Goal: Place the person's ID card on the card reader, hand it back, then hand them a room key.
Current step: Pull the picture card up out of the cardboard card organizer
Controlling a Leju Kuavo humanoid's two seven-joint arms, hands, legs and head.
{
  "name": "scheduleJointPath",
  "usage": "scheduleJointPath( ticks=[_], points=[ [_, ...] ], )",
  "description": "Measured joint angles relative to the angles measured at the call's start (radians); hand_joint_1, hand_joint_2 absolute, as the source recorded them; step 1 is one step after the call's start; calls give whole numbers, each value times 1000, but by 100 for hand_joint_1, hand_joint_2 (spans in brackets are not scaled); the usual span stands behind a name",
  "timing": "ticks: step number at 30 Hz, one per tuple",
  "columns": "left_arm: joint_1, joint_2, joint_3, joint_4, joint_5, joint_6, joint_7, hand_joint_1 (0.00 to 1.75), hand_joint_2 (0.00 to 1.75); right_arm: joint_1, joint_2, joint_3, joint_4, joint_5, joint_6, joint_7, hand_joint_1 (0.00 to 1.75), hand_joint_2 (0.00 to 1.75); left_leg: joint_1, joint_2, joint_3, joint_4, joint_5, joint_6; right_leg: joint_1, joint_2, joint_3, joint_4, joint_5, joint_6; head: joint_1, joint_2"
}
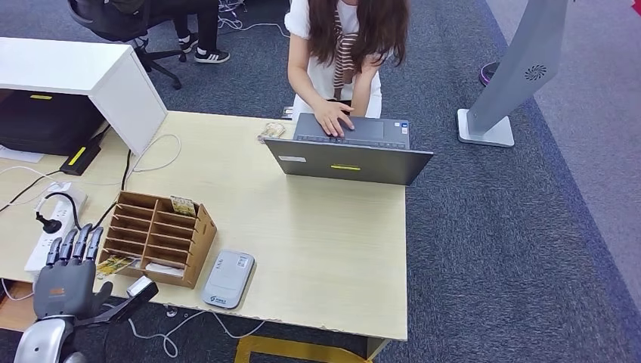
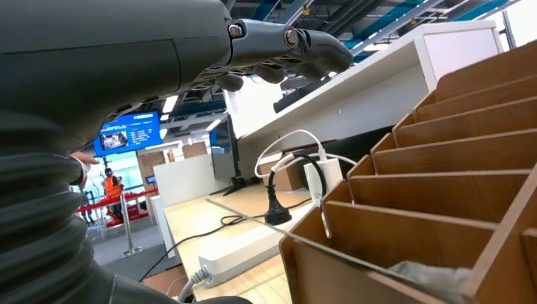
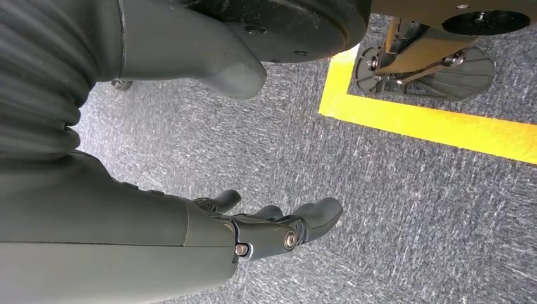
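Observation:
The grey card reader (image 1: pixel 227 278) lies flat near the desk's front edge. Just left of it stands a wooden slotted organizer (image 1: pixel 155 236) with a patterned card (image 1: pixel 182 206) sticking up at its top and other cards (image 1: pixel 115 264) in its lower slots. My left hand (image 1: pixel 69 274) hovers at the front left corner, left of the organizer, fingers spread and holding nothing; its fingers (image 2: pixel 288 47) reach alongside the organizer. My right hand (image 3: pixel 278 221) hangs over the carpet, loosely extended and empty. A small card-like object (image 1: pixel 270 131) lies by the laptop.
A person sits behind the open laptop (image 1: pixel 355 155) at the far edge, one hand (image 1: pixel 332 117) on its keyboard. A white power strip (image 1: pixel 51 227) with cables lies at far left, and the black device (image 1: pixel 136 293) by my left hand is its wrist camera. A white cabinet (image 1: pixel 83 76) stands back left.

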Motion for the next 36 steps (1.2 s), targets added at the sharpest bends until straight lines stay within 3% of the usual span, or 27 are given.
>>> scheduleJointPath(
  ticks=[14, 18, 36],
  points=[
    [-6, 0, -5, 20, -2, -12, 3, 0, 175, 0, 0, 0, 0, 6, 0, 0, 0, 175, 0, 0, 0, 0, 0, 0, 0, 0, 0, 0, 0, 0, 0, 0],
    [-7, 0, -5, 23, -1, -17, 4, 175, 175, 0, 0, 0, 0, 6, 0, -2, 0, 175, 0, 0, 0, 0, 0, 0, 0, 0, 0, 0, 0, 0, 0, 0],
    [-12, 9, -15, 25, 28, -23, -13, 175, 175, 0, 0, 0, 1, 8, 0, -10, 0, 175, 0, 0, 0, 0, 0, 0, 0, 0, 0, 0, 0, 0, 0, 0]
  ],
)
